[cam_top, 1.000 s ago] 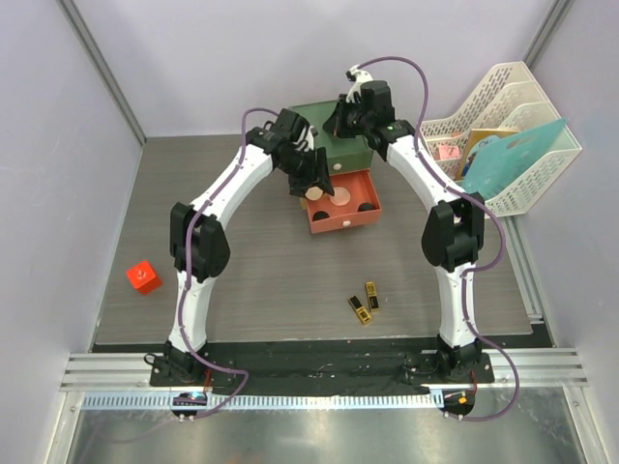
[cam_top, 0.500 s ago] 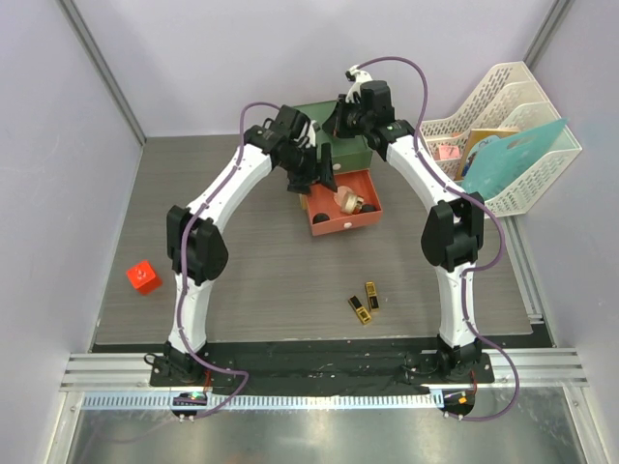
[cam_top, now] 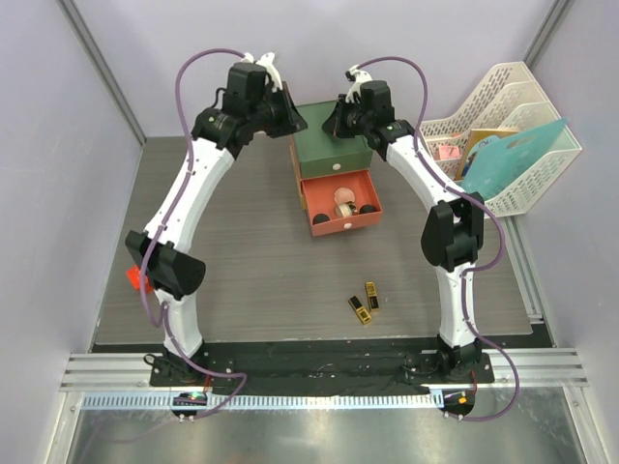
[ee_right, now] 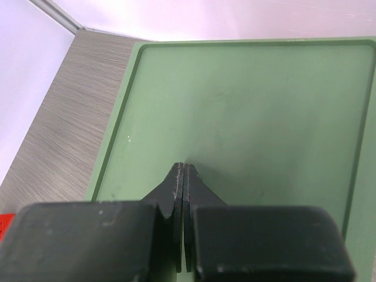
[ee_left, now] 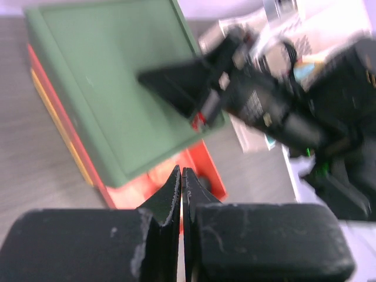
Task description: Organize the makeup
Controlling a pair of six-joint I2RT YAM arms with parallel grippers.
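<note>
The orange drawer [cam_top: 341,222] of the green box [cam_top: 332,150] stands pulled out. In it lie a round peach compact [cam_top: 343,200] and small dark-capped pieces of makeup [cam_top: 367,206]. Two gold-black lipsticks [cam_top: 365,303] lie on the table in front. My left gripper [cam_top: 293,120] hovers shut and empty, just left of and above the box; its wrist view shows the box top [ee_left: 129,82] and the drawer [ee_left: 202,170] below the tips [ee_left: 182,171]. My right gripper [cam_top: 332,124] is shut, its tips [ee_right: 185,166] pressing on the green box top [ee_right: 252,111].
A white basket [cam_top: 527,184] holding a teal folder [cam_top: 513,155] stands at the back right. A small red cube [cam_top: 133,277] sits at the left, partly hidden by my left arm. Purple walls close in the table on three sides.
My left gripper let a round cream-and-gold piece go into the drawer, then rose back and to the left and closed empty. The right gripper stayed on the box top.
</note>
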